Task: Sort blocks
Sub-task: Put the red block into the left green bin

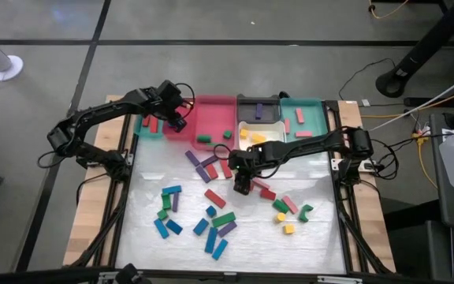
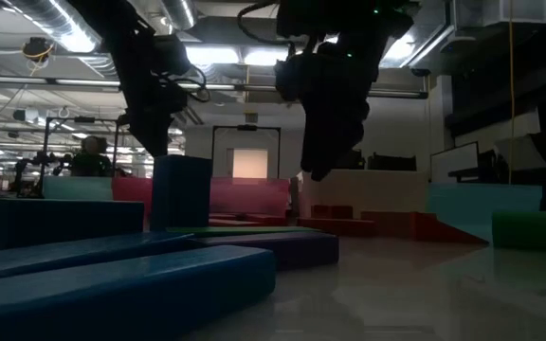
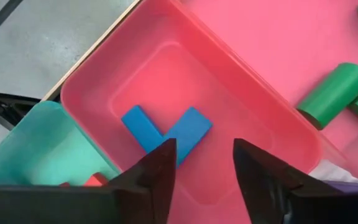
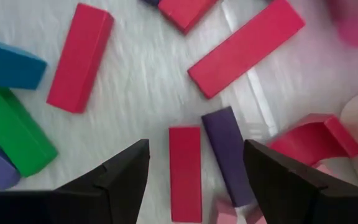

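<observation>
Many small coloured blocks (image 1: 211,213) lie flat and scattered on the white mat. My left gripper (image 1: 178,120) hangs open over a small pink tray (image 3: 104,81) at the table's far left; two blue blocks (image 3: 188,130) lie on its floor, right below the fingers (image 3: 204,168). My right gripper (image 1: 243,185) is open above the middle of the mat, pointing down. In the right wrist view a red bar (image 4: 185,171) and a purple bar (image 4: 225,149) lie side by side under the gap between its fingers (image 4: 197,162). It touches neither.
Along the far edge stand a teal tray (image 1: 150,126), a large pink tray (image 1: 215,110) with green blocks (image 3: 331,93), a black tray (image 1: 258,106), a white tray (image 1: 266,136) with yellow blocks and another teal tray (image 1: 306,118). Red bars (image 4: 79,59) lie near the right gripper.
</observation>
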